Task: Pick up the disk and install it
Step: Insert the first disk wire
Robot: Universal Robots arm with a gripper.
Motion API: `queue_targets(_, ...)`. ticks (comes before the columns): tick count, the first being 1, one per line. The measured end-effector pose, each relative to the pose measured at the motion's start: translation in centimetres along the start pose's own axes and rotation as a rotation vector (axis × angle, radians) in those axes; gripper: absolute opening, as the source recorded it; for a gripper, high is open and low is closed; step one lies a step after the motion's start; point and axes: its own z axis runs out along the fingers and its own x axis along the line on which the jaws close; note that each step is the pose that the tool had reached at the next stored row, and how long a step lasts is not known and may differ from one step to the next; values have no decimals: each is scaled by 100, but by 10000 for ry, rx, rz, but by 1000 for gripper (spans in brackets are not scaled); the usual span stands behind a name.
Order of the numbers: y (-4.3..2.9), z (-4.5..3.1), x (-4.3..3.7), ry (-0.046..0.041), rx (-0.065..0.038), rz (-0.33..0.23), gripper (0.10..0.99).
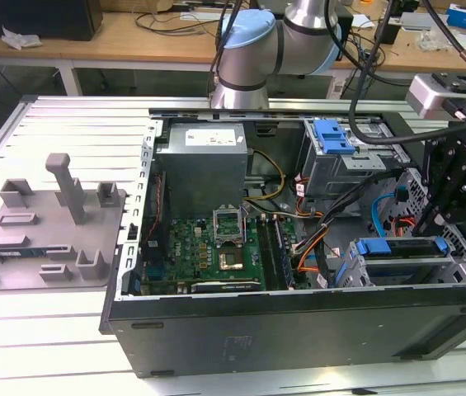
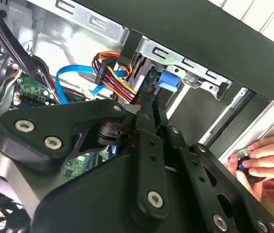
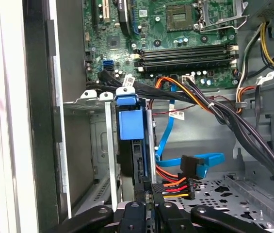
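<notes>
Table [image 1: 59,363] of white slats bears black computer case [image 1: 298,338]; at three o'clock, closed black gripper [image 3: 150,208] hangs beside blue-bracketed silver disk [image 3: 131,122].

The disk [image 1: 401,247], framed in blue plastic, sits at the lower right of the exterior view. It is slotted on edge into a grey metal drive cage [image 1: 414,272] inside the open computer case [image 1: 298,330], with its blue edge uppermost.

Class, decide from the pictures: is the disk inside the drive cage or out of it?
Inside: the disk sits between the metal walls of the drive cage. Whether fully seated, cannot tell.
</notes>
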Motion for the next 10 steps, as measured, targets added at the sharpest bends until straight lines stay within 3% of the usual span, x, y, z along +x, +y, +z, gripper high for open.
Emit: queue_targets(10, -1, -5, 0, 1, 13, -107, 165)
